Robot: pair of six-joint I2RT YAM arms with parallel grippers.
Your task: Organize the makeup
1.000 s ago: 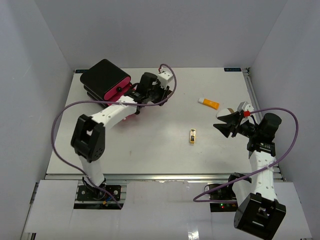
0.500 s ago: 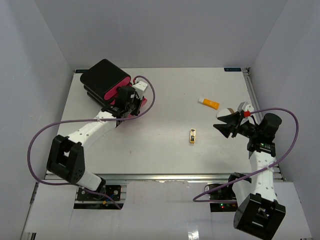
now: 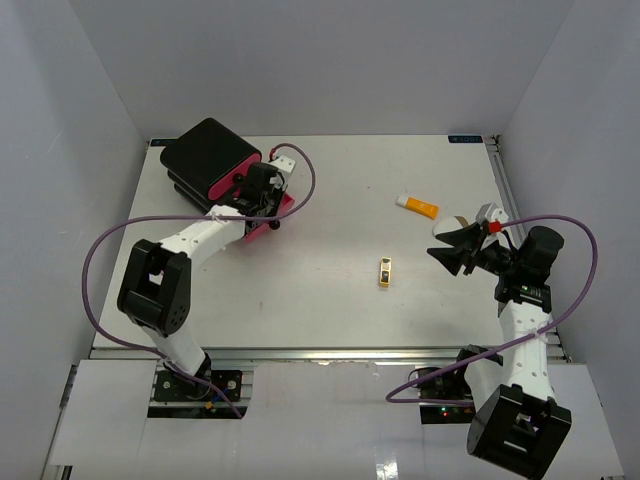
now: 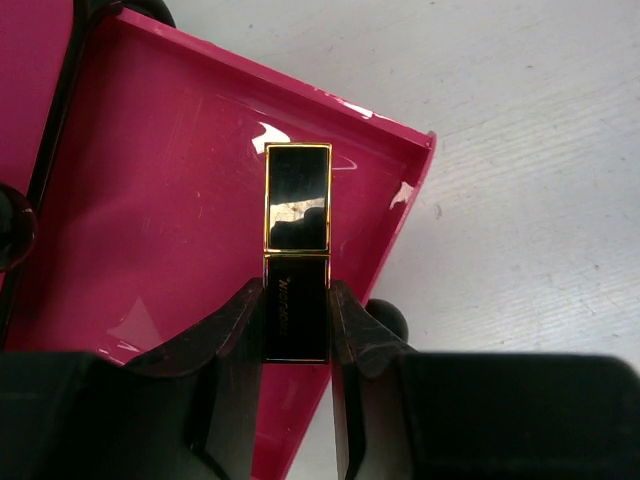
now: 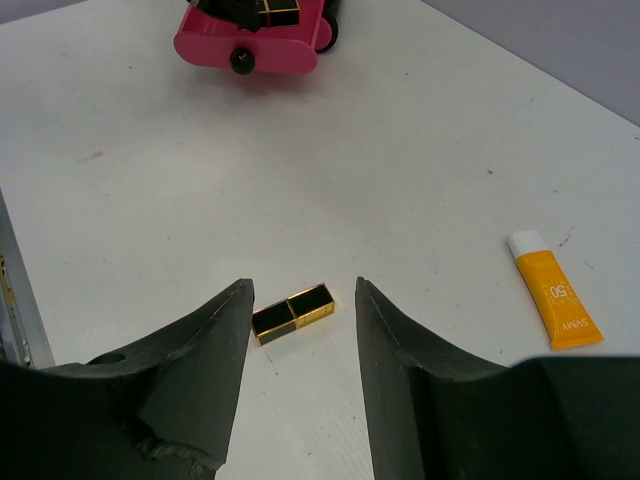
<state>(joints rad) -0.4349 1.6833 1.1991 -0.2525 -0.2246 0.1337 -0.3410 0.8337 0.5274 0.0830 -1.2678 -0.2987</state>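
Note:
My left gripper (image 4: 297,312) is shut on the lower half of a black-and-gold lipstick (image 4: 297,200). It holds the tube over the floor of the open pink drawer (image 4: 150,230). From above, that gripper (image 3: 262,190) sits at the drawer (image 3: 279,208), right by the black box (image 3: 205,152). A second black-and-gold lipstick (image 3: 385,272) lies on the table mid-right. In the right wrist view this lipstick (image 5: 291,313) lies just beyond my right gripper (image 5: 300,288), which hangs open and empty above the table. An orange white-capped tube (image 3: 418,206) (image 5: 555,300) lies further back.
The black box stands at the table's back left corner with its pink drawer pulled out toward the middle. Grey walls close in the table (image 3: 320,300) on the left, back and right. Purple cables loop off both arms.
My left arm has swung left from beside the box and carried its lipstick over the open pink drawer. The right arm and the items on the table have stayed still.

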